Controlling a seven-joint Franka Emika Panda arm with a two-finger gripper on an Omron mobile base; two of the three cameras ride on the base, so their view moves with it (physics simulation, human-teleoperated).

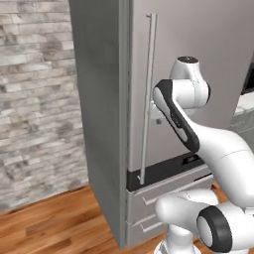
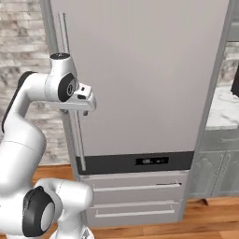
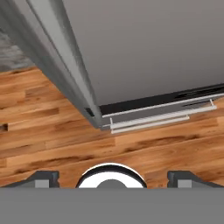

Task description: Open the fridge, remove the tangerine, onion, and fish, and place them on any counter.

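- The fridge (image 2: 140,79) stands tall against the brick wall (image 1: 34,99), door shut, drawers below its black band.
- Its long silver handle (image 1: 148,99) runs down the door's left edge.
- The gripper (image 2: 85,103) hangs just beside that handle, jaws spread wide, grasping nothing, looking down at the wooden floor (image 3: 52,131).

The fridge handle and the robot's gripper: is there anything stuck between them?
Nothing visible stands between them. The gripper is open and sits right beside the long silver handle of the fridge. The fridge door itself is shut, so it blocks the way to whatever is inside.
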